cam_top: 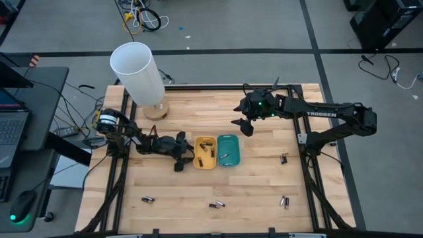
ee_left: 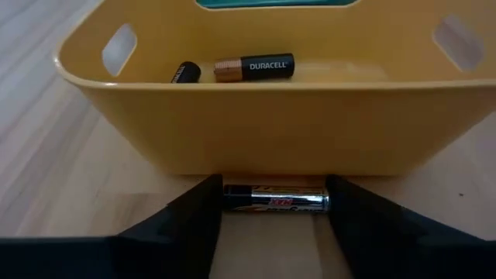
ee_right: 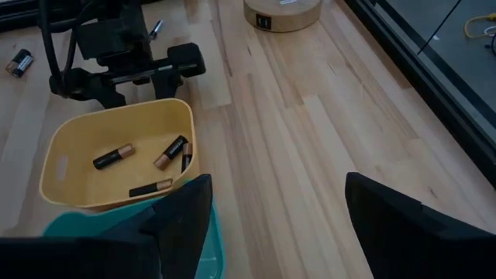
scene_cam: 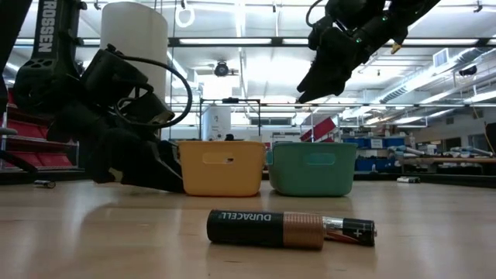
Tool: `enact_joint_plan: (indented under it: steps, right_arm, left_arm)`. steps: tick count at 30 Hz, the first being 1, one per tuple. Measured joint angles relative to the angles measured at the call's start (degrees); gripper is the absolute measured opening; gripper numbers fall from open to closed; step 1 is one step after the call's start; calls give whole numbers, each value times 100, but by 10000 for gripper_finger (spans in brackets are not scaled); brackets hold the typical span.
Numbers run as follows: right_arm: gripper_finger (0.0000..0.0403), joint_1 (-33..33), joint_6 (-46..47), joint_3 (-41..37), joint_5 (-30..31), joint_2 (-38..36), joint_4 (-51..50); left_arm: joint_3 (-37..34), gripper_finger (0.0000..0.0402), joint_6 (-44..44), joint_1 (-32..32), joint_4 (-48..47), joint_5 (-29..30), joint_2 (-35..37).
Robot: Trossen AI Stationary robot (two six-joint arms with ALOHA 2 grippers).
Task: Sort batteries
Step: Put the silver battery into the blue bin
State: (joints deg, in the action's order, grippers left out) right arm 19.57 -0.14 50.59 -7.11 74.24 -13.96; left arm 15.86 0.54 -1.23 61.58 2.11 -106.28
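Beside the yellow tray point(ee_left: 256, 116), a silvery battery point(ee_left: 275, 199) lies between the left claw's point(ee_left: 271, 225) parted fingers.

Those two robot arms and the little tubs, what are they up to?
They are sorting batteries into two small tubs. The left gripper is down at the table beside the yellow tub, its fingers on either end of a silvery battery lying against the tub's wall. Several batteries already lie in that tub. The right gripper hangs open in the air behind the teal tub, holding nothing. More loose batteries wait scattered across the table's near side.
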Motion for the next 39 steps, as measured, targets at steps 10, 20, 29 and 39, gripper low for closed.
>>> enact_joint_plan:
  steps: [10,20,29,39]
  right_arm:
    - [268,0,0,0,0,0,2]
    - [267,0,0,0,0,0,2]
    - [274,-90,-151,0,0,0,7]
    - [274,-114,-257,0,57,1,4]
  left_arm:
    - [7,230,-627,7,201,236,-17]
    - [-13,215,-1145,4,514,227,112]
    - [-11,229,-604,30,-33,252,1276]
    - [715,221,-110,52,-1740,402,2437]
